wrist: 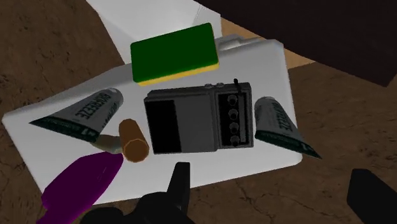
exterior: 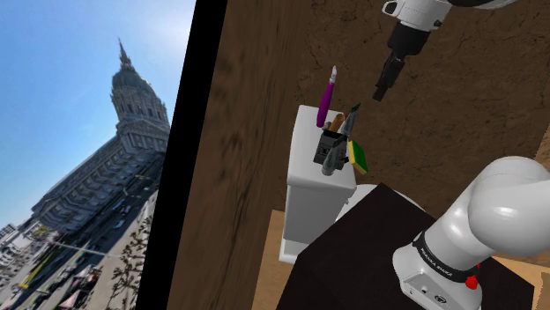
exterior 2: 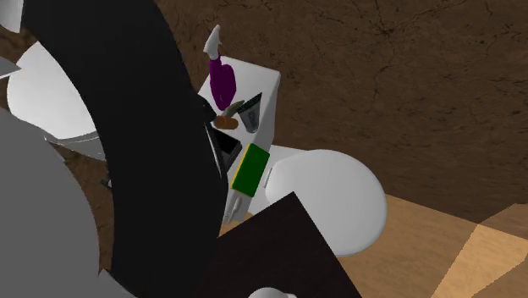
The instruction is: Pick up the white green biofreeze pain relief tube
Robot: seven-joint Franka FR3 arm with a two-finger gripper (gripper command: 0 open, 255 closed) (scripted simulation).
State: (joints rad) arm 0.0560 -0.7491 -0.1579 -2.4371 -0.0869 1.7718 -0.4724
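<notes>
Two white and green Biofreeze tubes lie on a small white cabinet top point(wrist: 38, 137). One tube point(wrist: 79, 118) lies beside a brown cylinder point(wrist: 135, 140) and a purple bottle point(wrist: 83, 188). The other tube point(wrist: 280, 124) lies on the far side of a grey radio point(wrist: 200, 121). A green and yellow sponge point(wrist: 173, 52) sits past the radio. My gripper point(wrist: 277, 191) is open and empty, its fingers point(wrist: 181, 184) spread wide, hovering above the cabinet. In the shoulder view the gripper point(exterior: 381, 91) hangs above and to the right of the cabinet point(exterior: 308, 176), clear of every item.
A round white fixture point(exterior 2: 326, 199) stands next to the cabinet. The dark stand point(exterior: 353, 255) is close by, in front of it. A brown textured wall point(exterior: 264, 70) rises behind. To the shoulder view's left is a black band, then a city backdrop.
</notes>
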